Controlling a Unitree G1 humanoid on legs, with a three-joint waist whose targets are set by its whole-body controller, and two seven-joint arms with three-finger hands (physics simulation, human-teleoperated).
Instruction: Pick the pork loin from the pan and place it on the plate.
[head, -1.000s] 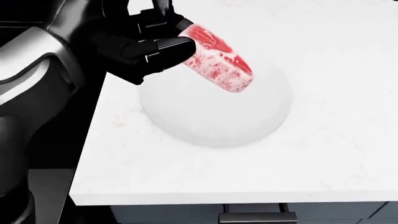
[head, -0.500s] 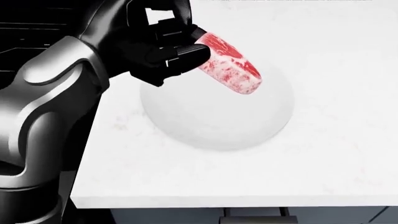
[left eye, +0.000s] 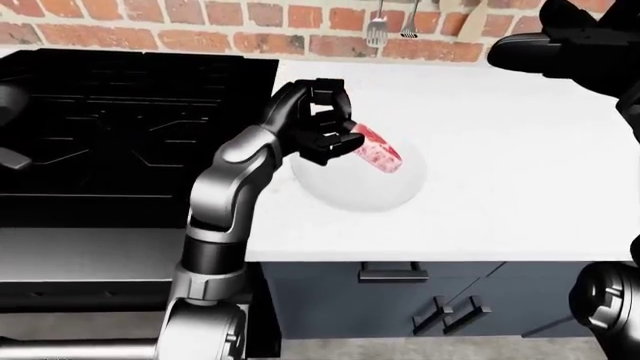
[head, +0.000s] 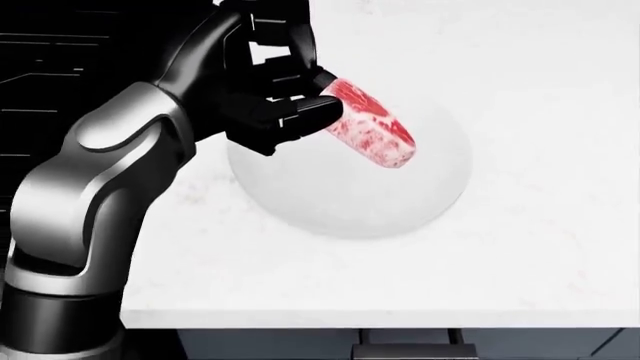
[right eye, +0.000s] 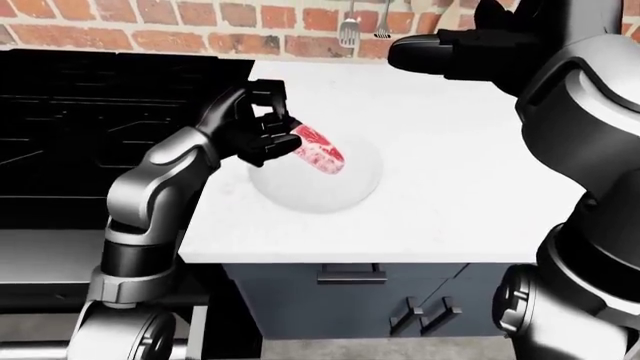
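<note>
Left hand clenched round pork loin, now shifted slightly lower and further over plate near surface's left edge (not touching). Release seems next. Right hand idle, fingers spread.

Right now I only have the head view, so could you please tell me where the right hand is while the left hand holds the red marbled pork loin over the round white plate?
Observer: The right hand is held up at the top of the right-eye view, apart from the plate, the pork loin and the left hand.
Operator: Is it carrying anything?
Observer: No, its fingers are extended and empty.
Operator: What is beyond it?
Observer: A red brick wall with a metal spatula hanging on it.
</note>
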